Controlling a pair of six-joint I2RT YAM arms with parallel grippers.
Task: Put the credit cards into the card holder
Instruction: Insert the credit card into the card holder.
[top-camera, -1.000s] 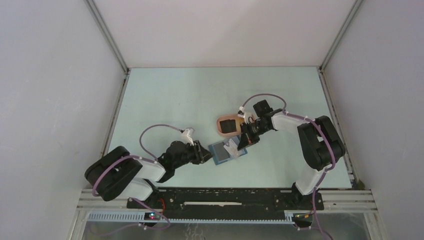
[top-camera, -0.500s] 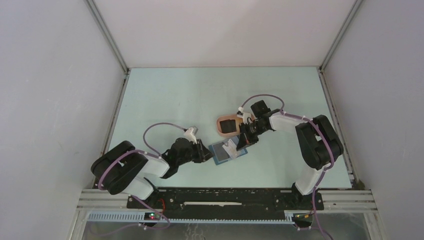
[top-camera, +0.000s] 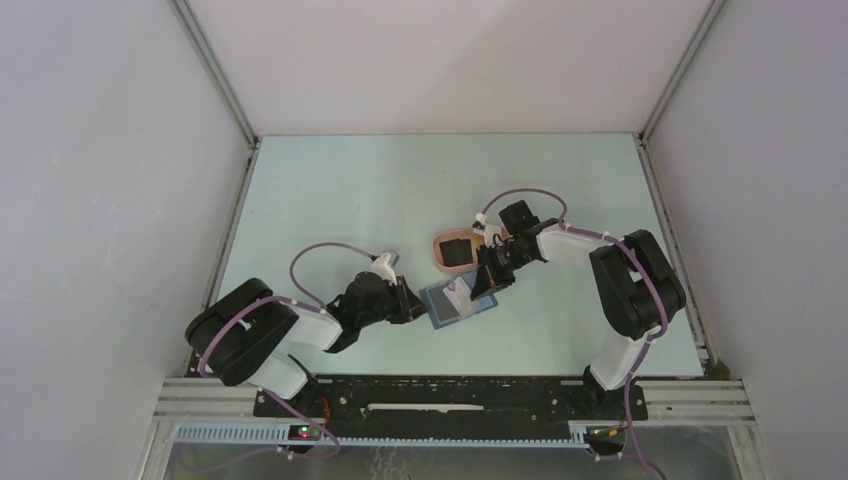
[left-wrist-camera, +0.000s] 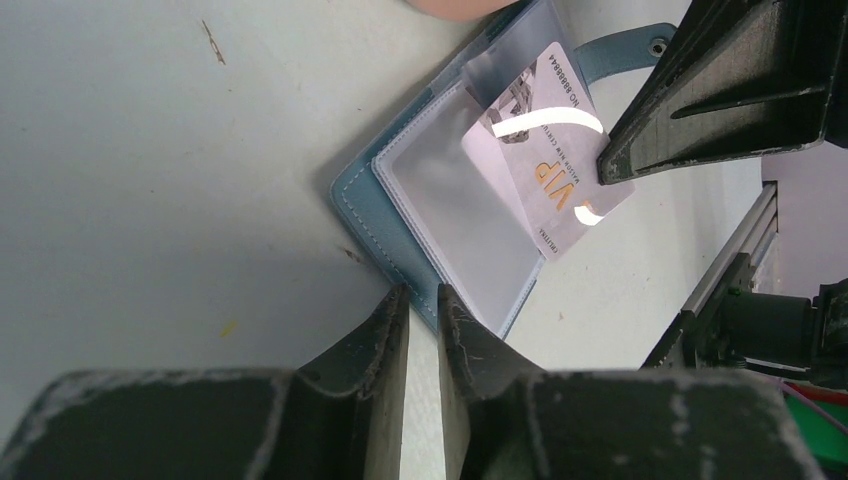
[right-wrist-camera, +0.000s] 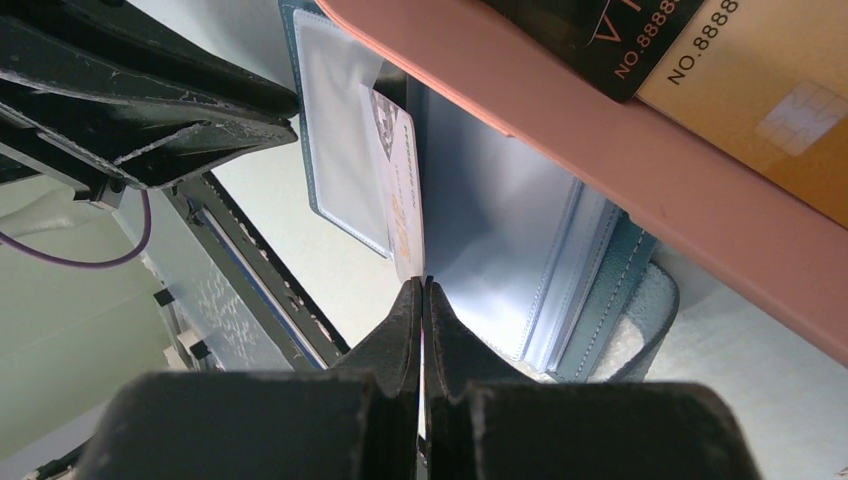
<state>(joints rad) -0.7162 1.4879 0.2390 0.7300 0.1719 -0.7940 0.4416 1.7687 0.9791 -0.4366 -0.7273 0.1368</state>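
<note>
Pink oval tray (top-camera: 438, 264) near middle of table (top-camera: 350, 190). In right wrist view, tray rim crosses frame as broad diagonal band. Sliver of it at top edge of left wrist view. Table pale green, matte, with dark scratch (left-wrist-camera: 212, 42) and yellow speck (left-wrist-camera: 230, 327). White walls (top-camera: 450, 60) on three sides. Metal rail (top-camera: 690, 400) along near edge.

Site: I'm driving a robot lab cell | evidence: plain white walls (top-camera: 100, 200), aluminium frame (top-camera: 213, 70), pale green surface (top-camera: 350, 190), arms (top-camera: 620, 290) bolted to a rail (top-camera: 450, 405)
</note>
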